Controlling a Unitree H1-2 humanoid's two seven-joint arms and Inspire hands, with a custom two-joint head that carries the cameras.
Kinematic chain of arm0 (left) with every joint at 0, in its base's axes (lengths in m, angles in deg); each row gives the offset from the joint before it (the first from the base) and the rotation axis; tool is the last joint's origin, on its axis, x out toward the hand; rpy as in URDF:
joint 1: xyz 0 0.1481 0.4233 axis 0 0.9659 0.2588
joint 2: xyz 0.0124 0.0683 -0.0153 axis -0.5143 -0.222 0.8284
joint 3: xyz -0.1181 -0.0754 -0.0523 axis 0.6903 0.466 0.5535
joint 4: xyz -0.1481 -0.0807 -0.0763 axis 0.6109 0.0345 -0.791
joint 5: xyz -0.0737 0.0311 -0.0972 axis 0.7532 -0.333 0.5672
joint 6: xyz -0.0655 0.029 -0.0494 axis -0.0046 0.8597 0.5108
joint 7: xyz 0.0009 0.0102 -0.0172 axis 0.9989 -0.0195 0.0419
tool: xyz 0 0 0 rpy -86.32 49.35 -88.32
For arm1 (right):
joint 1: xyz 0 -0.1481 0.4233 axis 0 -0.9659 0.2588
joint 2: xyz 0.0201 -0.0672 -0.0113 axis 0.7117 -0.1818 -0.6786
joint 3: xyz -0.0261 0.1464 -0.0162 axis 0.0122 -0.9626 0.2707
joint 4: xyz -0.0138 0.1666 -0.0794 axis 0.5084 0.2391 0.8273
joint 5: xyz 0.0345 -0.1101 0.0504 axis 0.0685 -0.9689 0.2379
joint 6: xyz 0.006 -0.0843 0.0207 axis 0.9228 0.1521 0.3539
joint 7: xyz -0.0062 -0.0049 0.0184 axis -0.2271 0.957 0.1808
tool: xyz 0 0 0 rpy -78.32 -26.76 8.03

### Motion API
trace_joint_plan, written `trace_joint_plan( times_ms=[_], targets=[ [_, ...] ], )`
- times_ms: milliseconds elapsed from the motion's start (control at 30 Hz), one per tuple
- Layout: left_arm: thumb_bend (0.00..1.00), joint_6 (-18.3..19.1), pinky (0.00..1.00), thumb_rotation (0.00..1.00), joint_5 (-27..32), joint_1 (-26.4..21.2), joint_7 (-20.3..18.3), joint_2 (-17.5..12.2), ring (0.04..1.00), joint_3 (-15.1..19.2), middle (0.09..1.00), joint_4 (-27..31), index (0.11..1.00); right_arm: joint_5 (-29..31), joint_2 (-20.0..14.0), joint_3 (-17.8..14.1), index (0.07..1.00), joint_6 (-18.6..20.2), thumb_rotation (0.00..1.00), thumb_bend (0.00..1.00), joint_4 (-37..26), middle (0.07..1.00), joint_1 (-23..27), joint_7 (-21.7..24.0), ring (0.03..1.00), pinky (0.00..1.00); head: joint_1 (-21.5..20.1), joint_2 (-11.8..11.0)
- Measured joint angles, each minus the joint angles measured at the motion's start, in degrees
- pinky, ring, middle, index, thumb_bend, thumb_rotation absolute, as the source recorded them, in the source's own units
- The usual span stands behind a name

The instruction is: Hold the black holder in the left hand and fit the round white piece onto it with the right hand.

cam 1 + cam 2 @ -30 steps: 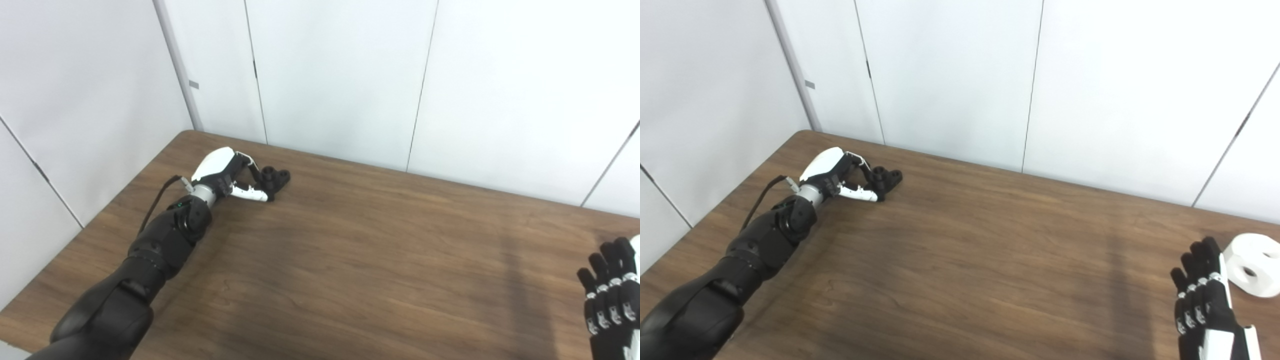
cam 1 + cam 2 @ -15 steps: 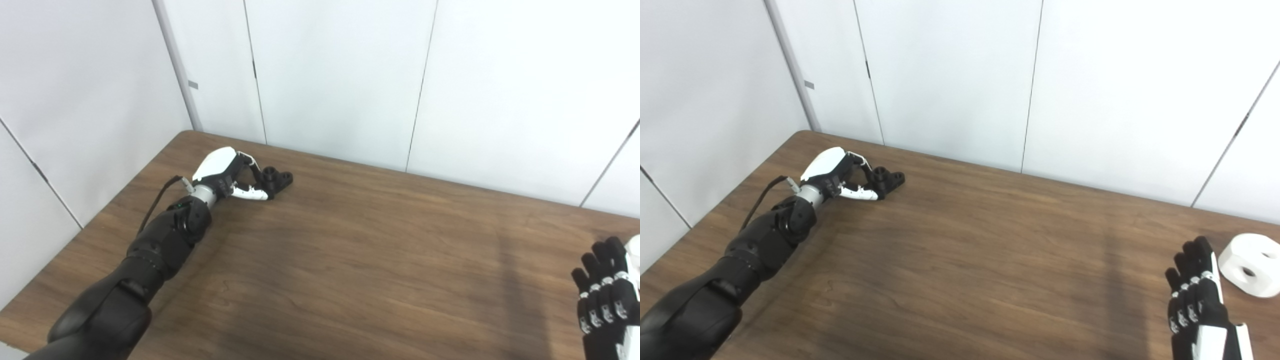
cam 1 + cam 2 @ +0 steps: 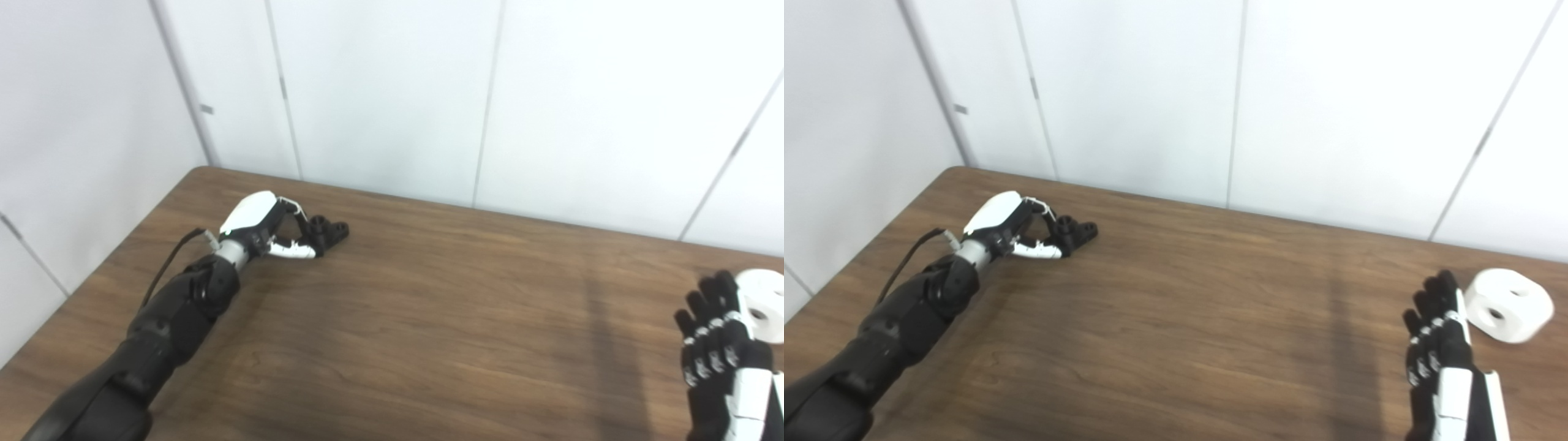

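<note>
The black holder (image 3: 329, 230) lies on the wooden table (image 3: 1182, 318) at the far left. My left hand (image 3: 264, 223) has its fingers and thumb closed around the holder's near end, and the holder rests on the table. The round white piece (image 3: 1510, 305), with holes in its top, sits at the table's right side and also shows in the left eye view (image 3: 762, 305). My right hand (image 3: 1437, 334) is open with its fingers straight. It stands just left of the white piece, close to it and holding nothing.
White wall panels (image 3: 392, 98) stand behind the table's far edge and along its left side. The table's far left corner (image 3: 199, 171) lies just beyond my left hand. The white piece sits near the table's right side.
The whole picture has shifted, so the camera has moved and the white piece shows more fully. Both hands stay about where they were relative to the holder and the white piece.
</note>
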Motion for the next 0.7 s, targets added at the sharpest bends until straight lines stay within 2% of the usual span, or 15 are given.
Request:
trace_joint_plan(
  times_ms=[200,400,700],
  targets=[
    [0.52,-1.30,0.99,0.05,-0.19,2.85,0.04,1.65,0.949,-0.20,0.809,5.15,0.485,-0.45,0.04,0.18,1.000,-0.40,0.97,0.56,1.77,1.000,0.10,0.18,1.000,1.00,-1.06,0.26],
    [0.52,-1.14,1.00,0.05,-1.54,5.39,-0.13,3.68,0.987,-0.49,0.823,10.62,0.484,-0.53,0.24,0.23,1.000,-0.77,0.96,0.56,1.80,1.000,0.10,0.24,1.000,1.00,-2.20,0.70],
    [0.52,0.85,1.00,0.05,-1.31,9.28,-5.62,5.05,1.000,-0.39,0.866,19.76,0.483,-1.52,0.68,1.05,1.000,-1.71,0.95,0.57,1.81,1.000,0.07,0.22,1.000,1.00,-4.83,1.67]
  ],
)
